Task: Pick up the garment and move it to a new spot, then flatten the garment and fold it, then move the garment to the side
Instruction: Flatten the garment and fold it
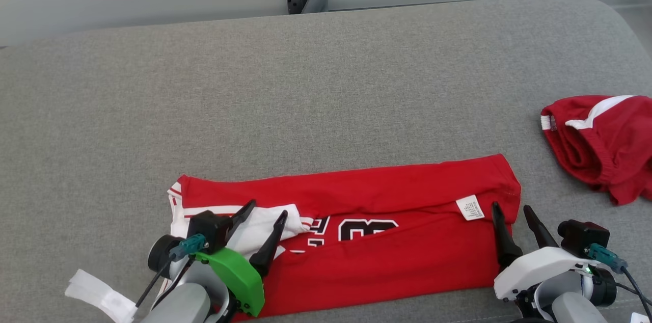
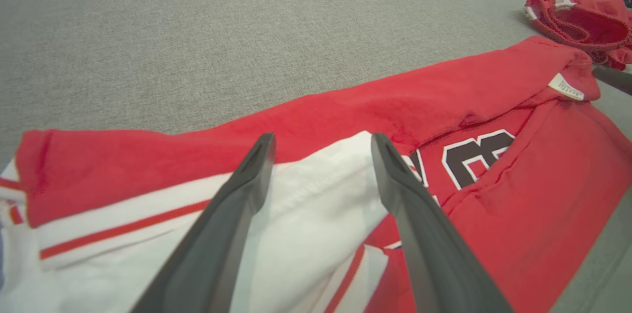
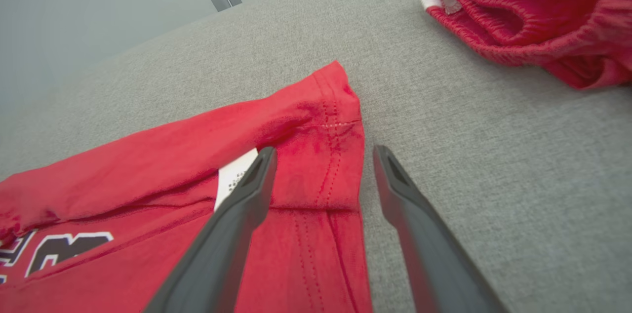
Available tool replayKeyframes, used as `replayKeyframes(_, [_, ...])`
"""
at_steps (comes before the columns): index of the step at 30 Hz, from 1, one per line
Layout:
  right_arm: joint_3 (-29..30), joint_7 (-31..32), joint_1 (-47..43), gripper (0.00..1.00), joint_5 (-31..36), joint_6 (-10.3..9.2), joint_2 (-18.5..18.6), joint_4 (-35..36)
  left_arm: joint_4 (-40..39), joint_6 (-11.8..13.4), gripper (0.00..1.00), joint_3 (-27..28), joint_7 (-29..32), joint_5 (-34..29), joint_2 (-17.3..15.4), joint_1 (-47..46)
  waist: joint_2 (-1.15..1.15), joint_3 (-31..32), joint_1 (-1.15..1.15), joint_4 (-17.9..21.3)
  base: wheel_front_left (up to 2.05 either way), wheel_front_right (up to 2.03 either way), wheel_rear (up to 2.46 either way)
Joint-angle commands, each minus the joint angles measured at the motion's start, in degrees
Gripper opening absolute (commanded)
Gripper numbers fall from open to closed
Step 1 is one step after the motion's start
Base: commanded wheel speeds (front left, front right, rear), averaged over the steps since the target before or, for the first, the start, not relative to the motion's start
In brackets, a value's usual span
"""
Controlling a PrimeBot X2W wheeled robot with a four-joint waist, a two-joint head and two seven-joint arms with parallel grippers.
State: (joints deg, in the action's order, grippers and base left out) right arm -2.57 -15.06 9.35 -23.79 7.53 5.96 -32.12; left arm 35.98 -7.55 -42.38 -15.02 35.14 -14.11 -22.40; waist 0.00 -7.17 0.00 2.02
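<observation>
— At six o'clock on the grey cushion (image 1: 305,83), is that the red jersey (image 1: 387,195), folded lengthwise?
— Yes; the left gripper (image 1: 268,207) gapes over its white sleeve (image 2: 306,204) at seven, the right gripper (image 1: 510,206) wide astride the hem corner (image 3: 340,120) at five. Possibly touching, hard to tell.
— Handling?
— I'd judge it soft, light, limp: pinch all layers at both ends.

The left gripper (image 1: 267,209) stood wide open, its two dark fingers (image 1: 272,239) spread apart and pointing forward, leaning a little to the right above a green wrist cover (image 1: 237,272). The right gripper (image 1: 511,207) was equally wide open, reaching forward from a white wrist shell (image 1: 535,267) and leaning slightly left.
</observation>
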Motion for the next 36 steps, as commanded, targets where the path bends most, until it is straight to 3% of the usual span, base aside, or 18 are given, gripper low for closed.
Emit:
replayKeyframes(1, [-0.14,-0.13,0.42,1.0,-0.23,-0.09,-0.04,-0.12,0.54,0.15,1.0,-0.92,-0.16,0.61,-0.9,-1.52,0.0,-0.14,0.0,0.2,0.0,0.0,0.0])
replayKeyframes(13, [-0.63,-0.13,0.27,1.0,-0.82,-0.09,0.12,-0.43,4.55,0.15,1.0,-13.64,-0.16,12.59,-4.04,-6.71,0.0,-0.32,0.0,0.5,0.0,0.0,0.0])
replayKeyframes(14, [-0.61,-0.13,0.27,1.0,-0.87,-0.09,0.1,-0.41,4.61,0.15,0.9,-14.87,-0.15,13.61,-4.4,-6.94,0.0,-0.33,0.0,0.45,0.0,0.0,0.0])
replayKeyframes(15, [-0.61,-0.13,0.27,1.0,-0.87,-0.09,0.1,-0.41,4.61,0.15,0.9,-14.87,-0.15,13.61,-4.4,-6.94,0.0,-0.33,0.0,0.45,0.0,0.0,0.0])
replayKeyframes(16, [-0.57,-0.13,0.24,1.0,-0.89,-0.09,0.1,-0.41,4.63,0.15,0.82,-15.83,-0.15,14.45,-4.68,-7.3,0.0,-0.36,0.0,0.37,0.0,0.0,0.0])
replayKeyframes(17, [-0.53,-0.13,0.21,1.0,-0.93,-0.09,0.07,-0.39,4.72,0.15,0.72,-16.7,-0.15,15.08,-4.91,-7.67,0.0,-0.38,0.0,0.28,0.0,0.0,0.0])
replayKeyframes(18, [-0.51,-0.13,0.17,1.0,-0.96,-0.09,0.04,-0.38,4.73,0.15,0.53,-17.49,-0.15,15.88,-5.15,-8.1,0.0,-0.39,0.0,0.19,0.0,0.0,0.0])
replayKeyframes(20, [-0.56,-0.13,0.14,1.0,-1.01,-0.09,-0.02,-0.47,4.87,0.15,0.37,-18.86,-0.15,17.17,-5.57,-8.59,0.0,-0.38,0.0,0.04,0.0,0.0,0.0])
replayKeyframes(23, [-0.72,-0.13,0.32,1.0,-1.11,-0.09,-0.11,-0.58,5.16,0.15,0.0,-20.88,-0.16,18.42,-6.08,-9.46,0.0,-0.49,0.0,-0.12,0.0,0.0,0.0])
replayKeyframes(29, [-0.54,-0.13,0.77,1.0,-1.31,-0.1,-0.24,-0.3,3.93,0.15,0.0,-20.66,-0.16,18.28,-6.57,-10.96,0.0,-0.72,0.0,-0.39,0.0,0.0,0.0])
replayKeyframes(36, [0.57,-0.13,-0.71,1.0,-1.4,-0.1,-0.42,-0.52,-1.39,0.15,0.03,-10.96,-0.16,9.1,-5.52,-6.03,0.0,0.22,0.0,-1.96,0.0,0.0,0.0])
